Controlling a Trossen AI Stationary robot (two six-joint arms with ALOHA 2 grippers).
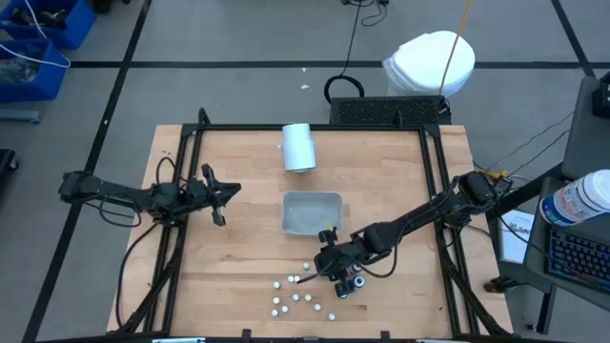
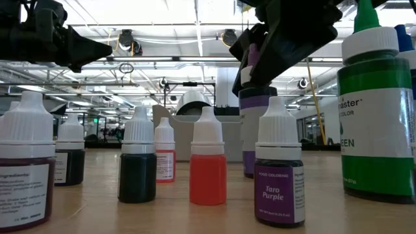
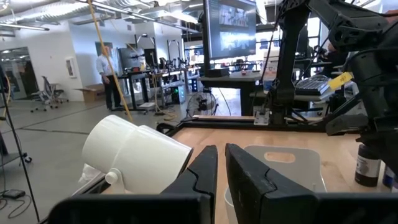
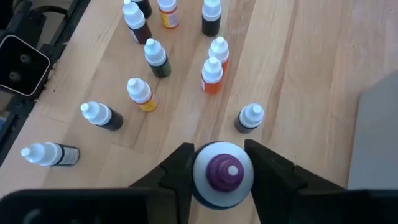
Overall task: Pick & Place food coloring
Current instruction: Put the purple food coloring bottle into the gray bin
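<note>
Several small food coloring bottles (image 1: pixel 297 297) stand on their bases on the wooden table near its front edge, white-capped, with dark, red, orange and purple contents (image 4: pixel 211 76). My right gripper (image 1: pixel 335 276) reaches down among them and is shut on a larger purple-tipped bottle (image 4: pixel 224 173), seen in the low view as a purple-banded bottle (image 2: pixel 255 130). A tall green bottle (image 2: pixel 376 110) stands beside it. My left gripper (image 1: pixel 217 193) hovers over the table's left side, shut and holding nothing (image 3: pixel 221 171). My right gripper pinches the bottle's white cap (image 4: pixel 200 180) between its two fingers, one on each side just below the purple tip. The fingers slant down from the table's right and far side. The bottle stands upright with its base on the table (image 2: pixel 250 170).
A grey rectangular tray (image 1: pixel 312 211) sits mid-table just beyond my right gripper. A white cylinder (image 1: pixel 298 148) lies on its side near the far edge. Black frame rails (image 1: pixel 440 191) run along the table's sides. Bare wood lies at the table's left.
</note>
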